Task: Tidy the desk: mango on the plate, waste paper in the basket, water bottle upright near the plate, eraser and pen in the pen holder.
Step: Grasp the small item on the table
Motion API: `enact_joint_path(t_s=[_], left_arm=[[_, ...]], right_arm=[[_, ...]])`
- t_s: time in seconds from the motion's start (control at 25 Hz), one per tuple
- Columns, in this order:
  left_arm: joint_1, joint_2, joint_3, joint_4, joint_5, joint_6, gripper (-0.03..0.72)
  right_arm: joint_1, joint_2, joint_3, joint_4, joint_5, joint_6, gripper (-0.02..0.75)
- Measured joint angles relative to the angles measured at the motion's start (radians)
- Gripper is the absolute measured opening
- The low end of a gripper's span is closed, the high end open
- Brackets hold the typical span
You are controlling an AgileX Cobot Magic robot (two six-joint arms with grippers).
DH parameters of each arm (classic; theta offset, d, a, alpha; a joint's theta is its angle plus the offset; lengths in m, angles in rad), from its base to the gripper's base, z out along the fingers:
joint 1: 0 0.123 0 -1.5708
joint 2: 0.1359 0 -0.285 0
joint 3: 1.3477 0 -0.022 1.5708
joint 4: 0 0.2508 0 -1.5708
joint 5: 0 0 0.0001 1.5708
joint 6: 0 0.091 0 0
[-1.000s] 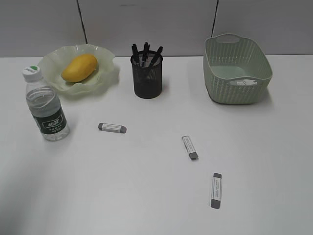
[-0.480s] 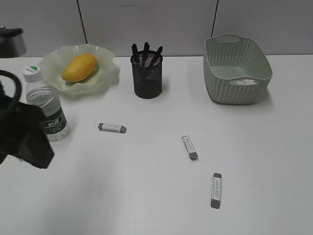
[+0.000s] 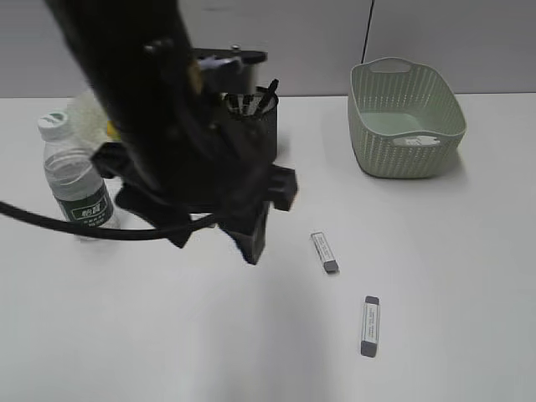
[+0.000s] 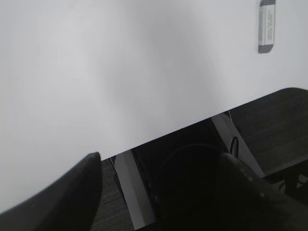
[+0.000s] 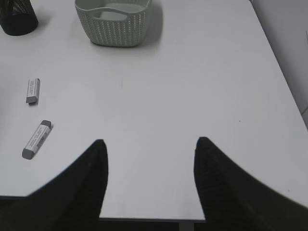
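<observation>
Three erasers (image 3: 326, 252) lie loose on the counter (image 3: 435, 276); both end effectors gape empty; next, grasp one for the pen holder (image 3: 266, 126).

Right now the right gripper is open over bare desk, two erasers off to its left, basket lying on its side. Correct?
Not quite: the basket stands upright, opening up, as the right wrist view shows. The rest holds: the right gripper is open over bare desk, with two erasers to its left.
</observation>
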Motion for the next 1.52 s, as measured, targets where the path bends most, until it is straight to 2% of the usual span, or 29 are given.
enact_joint_path(t_s=[0.16,0.32,0.48,0.6,0.84,1.04,1.36,1.52], left_arm=[[-0.030,0.143,-0.123,-0.005,-0.001,-0.002,0.550],[-0.033,0.266,-0.215,-0.052,-0.003,-0.003,0.461],[-0.051,0.361,-0.299,-0.069,-0.002,-0.003,0.433],[-0.062,0.432,-0.374,-0.073,-0.002,-0.003,0.434],[-0.081,0.580,-0.531,-0.093,-0.002,-0.003,0.496],[-0.108,0.692,-0.630,-0.107,-0.003,-0.014,0.505],[-0.130,0.793,-0.691,-0.094,-0.003,-0.049,0.469],[-0.131,0.818,-0.691,-0.077,-0.003,-0.050,0.414]], right_arm=[[0.000,0.000,0.000,0.000,0.000,0.000,0.457],[0.000,0.000,0.000,0.000,0.000,0.000,0.457],[0.000,0.000,0.000,0.000,0.000,0.000,0.457],[0.000,0.000,0.000,0.000,0.000,0.000,0.457],[0.000,0.000,0.000,0.000,0.000,0.000,0.457],[0.000,0.000,0.000,0.000,0.000,0.000,0.457],[0.000,0.000,0.000,0.000,0.000,0.000,0.457],[0.000,0.000,0.000,0.000,0.000,0.000,0.457]])
